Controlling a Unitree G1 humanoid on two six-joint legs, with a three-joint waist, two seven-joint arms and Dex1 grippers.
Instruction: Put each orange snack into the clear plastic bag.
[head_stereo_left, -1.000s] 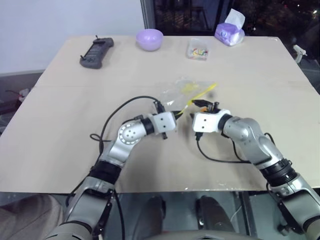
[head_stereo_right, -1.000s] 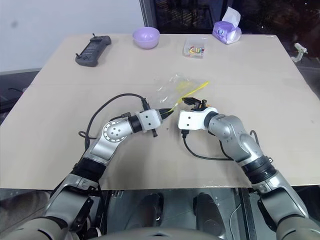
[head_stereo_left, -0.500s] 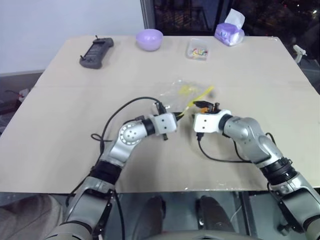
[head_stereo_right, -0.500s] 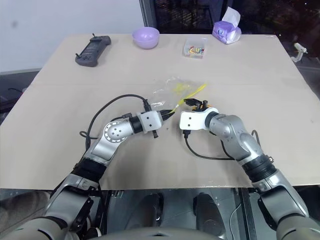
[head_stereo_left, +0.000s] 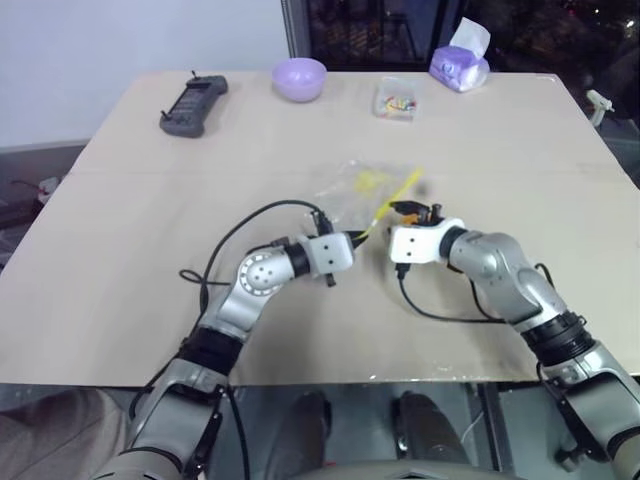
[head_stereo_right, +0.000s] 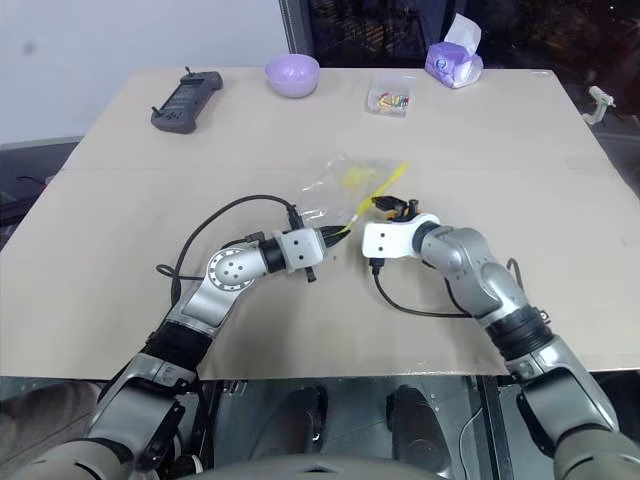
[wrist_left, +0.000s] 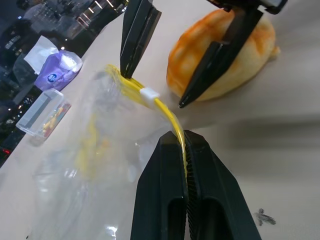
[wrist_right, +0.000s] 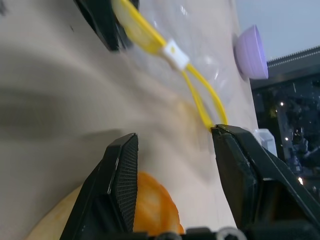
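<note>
The clear plastic bag (head_stereo_left: 362, 185) lies crumpled mid-table, and its yellow seal strip (wrist_left: 160, 102) runs taut between my two grippers. My left gripper (wrist_left: 181, 137) is shut on the near end of the strip. My right gripper (wrist_right: 175, 134) stands open. One of its fingertips (wrist_right: 220, 132) touches the far end of the strip, where the bag mouth parts. One orange snack (wrist_left: 250, 45) lies on the table just under and behind the right gripper's fingers. It also shows low between them as the same orange snack (wrist_right: 150, 210). In the eye views the right gripper (head_stereo_left: 410, 211) covers it.
At the table's far edge stand a lilac bowl (head_stereo_left: 300, 78), a small clear box of coloured bits (head_stereo_left: 394, 100) and a purple tissue pack (head_stereo_left: 459, 62). A black controller (head_stereo_left: 193, 105) lies far left. Black cables (head_stereo_left: 240, 222) loop off both wrists.
The far end of the yellow strip has swung slightly toward the right gripper. Both arms have stayed nearly still.
</note>
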